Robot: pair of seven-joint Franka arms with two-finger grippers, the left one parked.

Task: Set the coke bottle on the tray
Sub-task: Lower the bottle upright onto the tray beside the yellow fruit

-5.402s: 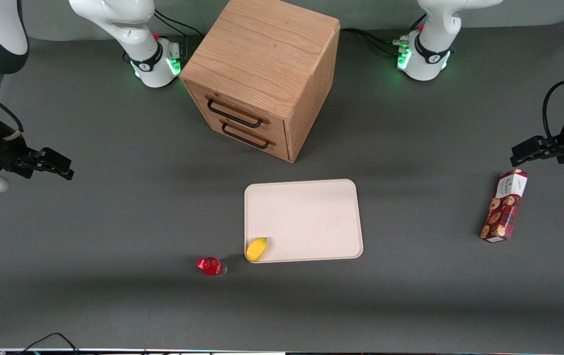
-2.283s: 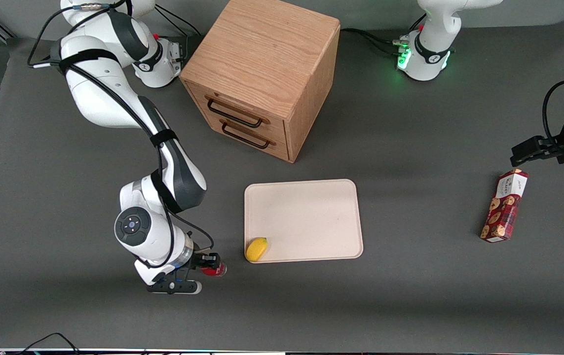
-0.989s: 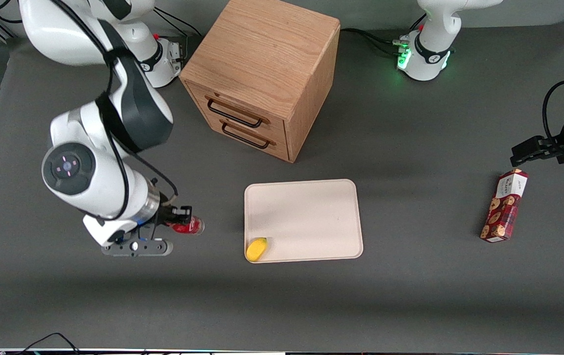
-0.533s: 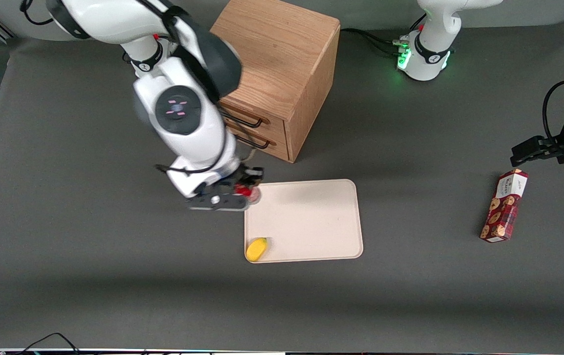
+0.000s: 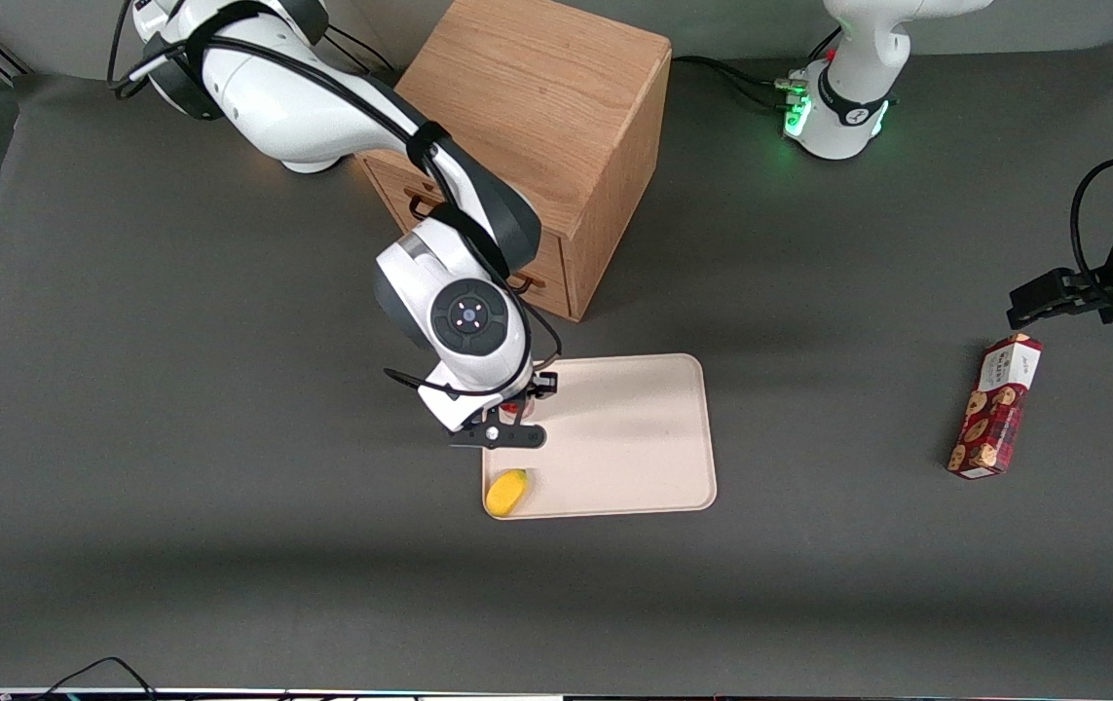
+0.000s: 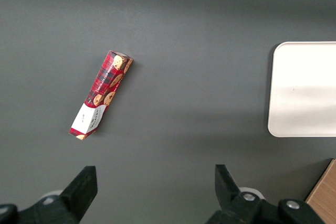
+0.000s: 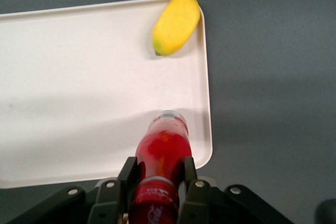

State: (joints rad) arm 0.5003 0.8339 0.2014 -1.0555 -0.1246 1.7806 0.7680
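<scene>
My right gripper (image 7: pixel 159 174) is shut on the coke bottle (image 7: pixel 161 150), a small clear bottle of red liquid with a red label. It is over the beige tray (image 7: pixel 79 103) near one rim and corner. In the front view the gripper (image 5: pixel 517 394) is over the tray's (image 5: pixel 634 428) edge toward the working arm's end, and the arm hides almost all of the bottle, with only a sliver of red (image 5: pixel 514 394) showing. I cannot tell whether the bottle touches the tray.
A yellow rounded object (image 5: pixel 505 491) lies on the tray's corner nearest the front camera; it also shows in the right wrist view (image 7: pixel 176 23). The wooden two-drawer cabinet (image 5: pixel 527 136) stands farther from the camera. A red cookie box (image 5: pixel 994 406) lies toward the parked arm's end.
The gripper closed on the bottle where it stood on the table, lifted it, and carried it to the tray; in the last half second it moved over the tray's edge.
</scene>
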